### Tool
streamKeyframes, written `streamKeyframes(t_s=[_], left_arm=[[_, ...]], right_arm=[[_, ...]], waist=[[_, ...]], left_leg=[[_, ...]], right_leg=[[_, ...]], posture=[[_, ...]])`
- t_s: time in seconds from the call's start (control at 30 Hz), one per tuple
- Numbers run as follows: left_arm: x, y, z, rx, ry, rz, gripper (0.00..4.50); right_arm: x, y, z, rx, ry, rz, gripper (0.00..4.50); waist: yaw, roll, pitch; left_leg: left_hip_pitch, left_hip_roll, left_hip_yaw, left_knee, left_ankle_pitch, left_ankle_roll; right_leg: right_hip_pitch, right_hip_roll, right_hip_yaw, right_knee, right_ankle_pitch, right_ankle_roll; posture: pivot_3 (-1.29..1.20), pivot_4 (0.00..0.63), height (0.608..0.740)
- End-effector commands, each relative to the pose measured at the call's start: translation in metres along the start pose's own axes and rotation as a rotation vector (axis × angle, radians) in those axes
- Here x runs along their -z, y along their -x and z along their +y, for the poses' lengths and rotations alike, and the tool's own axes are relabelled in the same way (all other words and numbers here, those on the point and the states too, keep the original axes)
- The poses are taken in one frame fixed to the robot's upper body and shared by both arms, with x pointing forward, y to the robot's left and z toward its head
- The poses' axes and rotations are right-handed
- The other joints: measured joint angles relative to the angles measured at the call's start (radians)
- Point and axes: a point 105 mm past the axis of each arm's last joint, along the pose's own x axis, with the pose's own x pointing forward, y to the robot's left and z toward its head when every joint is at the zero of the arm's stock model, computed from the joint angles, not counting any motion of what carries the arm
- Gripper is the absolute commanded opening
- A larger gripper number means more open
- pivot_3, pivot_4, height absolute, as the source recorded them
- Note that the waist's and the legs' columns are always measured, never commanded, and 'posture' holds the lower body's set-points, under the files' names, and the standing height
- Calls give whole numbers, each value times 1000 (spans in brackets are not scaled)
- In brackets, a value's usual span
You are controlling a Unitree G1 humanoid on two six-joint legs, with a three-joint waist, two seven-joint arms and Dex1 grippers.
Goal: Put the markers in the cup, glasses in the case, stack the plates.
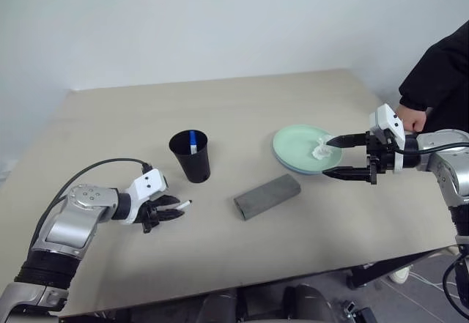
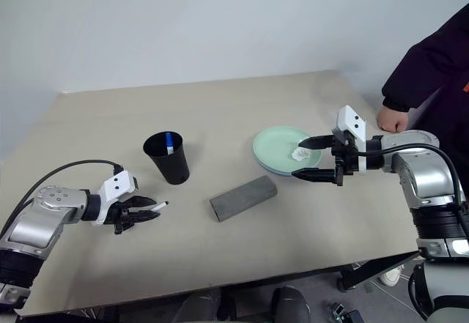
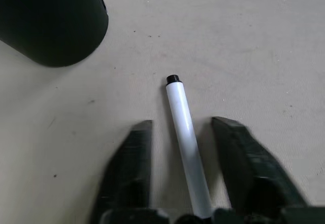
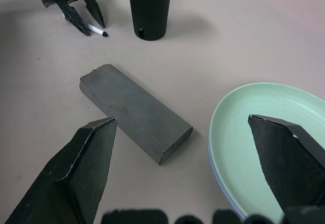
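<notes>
A white marker (image 3: 184, 127) with a black end lies on the table between the fingers of my left gripper (image 1: 174, 207), which stands open around it with a small gap on each side. Just beyond stands the black cup (image 1: 190, 156), with the blue-capped marker (image 1: 193, 141) upright inside. The grey case (image 1: 267, 195) lies shut in the middle. The mint green plate (image 1: 297, 143) rests on the light blue plate (image 4: 218, 176). My right gripper (image 1: 338, 158) hangs wide open over their near right rim. The glasses are hidden.
A crumpled white tissue (image 1: 320, 151) lies on the green plate, close to my right gripper's upper finger. A person in a dark sleeve stands at the table's right edge, a hand (image 1: 412, 118) resting near the corner.
</notes>
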Motion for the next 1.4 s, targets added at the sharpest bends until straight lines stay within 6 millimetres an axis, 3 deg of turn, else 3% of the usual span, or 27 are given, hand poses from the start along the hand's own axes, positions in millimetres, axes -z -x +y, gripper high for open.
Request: streamKeyframes(t_s=[0.03, 0.07, 0.27, 0.37, 0.47, 0.63, 0.7, 0.8, 0.9, 1.0, 1.13, 1.4], left_arm=[[-1, 2, 5, -19, -6, 30, 320], [0, 3, 4, -11, -5, 46, 32], [2, 7, 8, 0, 0, 115, 32], [-12, 8, 10, 15, -23, 78, 32], [-42, 14, 8, 55, -30, -42, 32], [-123, 37, 12, 109, -8, -385, 32], [-143, 44, 13, 115, -2, -475, 32], [-183, 59, 31, 43, 8, -683, 32], [-204, 65, 50, -60, 19, -804, 32], [-208, 62, 65, -153, 8, -844, 32], [-188, 44, 82, -246, 37, -837, 32], [-164, 19, 84, -262, 119, -860, 32]], right_arm=[[-16, 3, -1, 10, 57, -29, 4500], [-16, 3, -1, 10, 56, -29, 4500], [-15, 1, 0, 11, 54, -34, 4500], [-15, 0, 0, 11, 53, -37, 4500], [-15, 1, 0, 13, 53, -37, 4500], [-16, -1, -2, 14, 57, -41, 4500], [-17, -1, -2, 13, 58, -43, 4500], [-18, -2, -2, 13, 60, -48, 4500], [-21, -2, -3, 13, 65, -52, 4500], [-22, -1, -4, 15, 68, -56, 4500], [-23, 2, -4, 24, 74, -59, 4500], [-24, 5, -4, 33, 70, -58, 4500]], waist=[[0, 0, 0], [0, 0, 0], [0, 0, 0], [0, 0, 0], [0, -1, 0], [0, -4, 1], [0, -4, 1], [-5, -5, 1], [-6, -5, 1], [-8, -5, 1], [-8, -6, 2], [-6, -6, 2]], left_leg=[[0, 0, 0, 0, 0, 0], [0, 1, 1, 0, 0, 0], [1, 2, 3, 1, 0, 0], [1, 3, 4, 1, 0, -1], [0, 4, 4, 1, 1, -1], [-1, 4, 3, 4, 3, -4], [-1, 4, 4, 5, 3, -4], [1, 4, 4, 6, 3, -4], [1, 4, 3, 7, 4, -5], [3, 5, 3, 8, 4, -5], [5, 5, 3, 8, 3, -3], [1, 5, 3, 10, 3, -4]], right_leg=[[0, 0, 0, 0, 0, 0], [0, 0, 0, 0, 0, 0], [0, 0, 0, 0, 1, -1], [0, 1, -1, 0, 1, -2], [-1, 1, -1, 0, 2, -2], [0, 2, -1, 0, 2, -2], [1, 1, -1, 0, 4, 0], [4, 2, -1, 0, 4, 1], [6, 3, -1, 0, 6, 1], [9, 4, -1, 0, 7, 2], [11, 5, -1, 0, 6, 0], [8, 4, -1, 0, 7, 0]], posture=[[0, 0, 727], [0, 0, 727], [0, 0, 727], [0, 0, 727], [0, 0, 727], [0, 0, 727], [0, 0, 727], [0, 0, 727], [0, 0, 727], [0, 0, 727], [0, 0, 727], [0, 0, 727]])
